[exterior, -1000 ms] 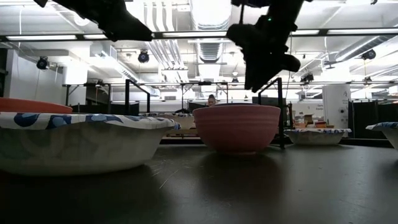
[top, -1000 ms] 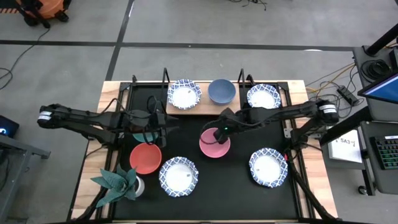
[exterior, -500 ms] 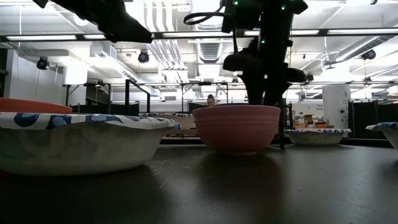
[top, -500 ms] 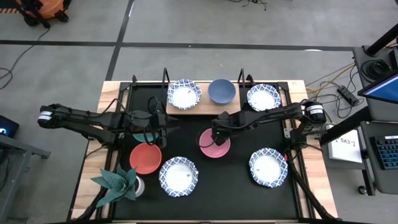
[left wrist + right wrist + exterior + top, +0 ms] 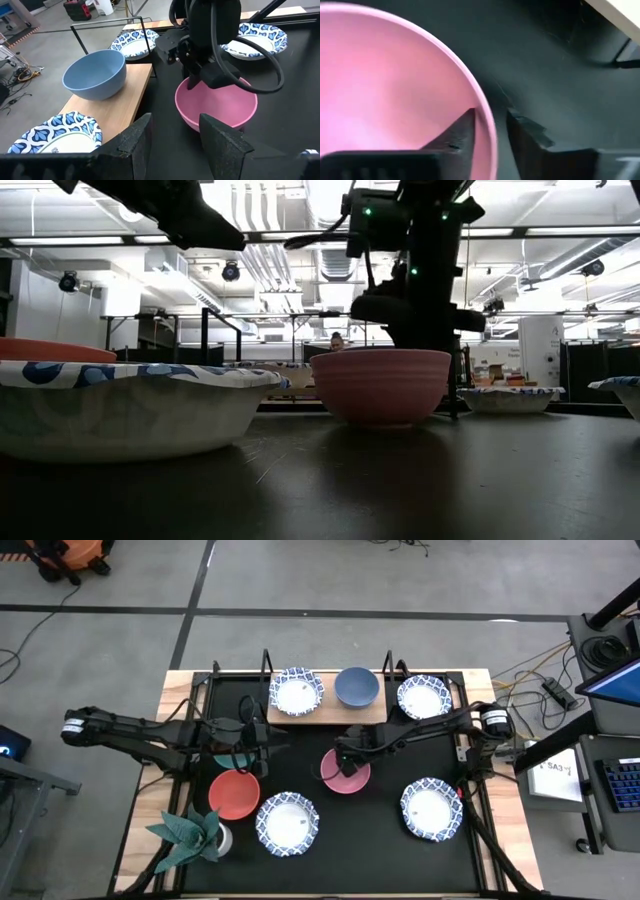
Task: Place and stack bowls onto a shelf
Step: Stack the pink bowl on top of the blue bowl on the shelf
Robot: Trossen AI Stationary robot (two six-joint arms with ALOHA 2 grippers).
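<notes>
- Black left gripper (image 5: 262, 748) hangs above the table left of the pink bowl (image 5: 346, 771), its fingers (image 5: 137, 142) apart and empty; a red bowl (image 5: 234, 793) lies just below and behind it, toward the plant (image 5: 188, 833).
- Pink bowl, plain and faintly ribbed outside, sits upright on the table just in front of the shelf (image 5: 327, 710), directly under the right gripper (image 5: 343, 752).
- Right gripper has dropped and drawn in over the last second; its narrowly open fingers (image 5: 455, 135) now straddle the rim nearest the shelf, one inside, one outside, not visibly pinching.
- That suggests a rim grasp is imminent, ahead of a lift to the shelf.
- Beyond the right gripper, the shelf carries a patterned bowl (image 5: 296, 691) and a blue bowl (image 5: 356, 686).
</notes>
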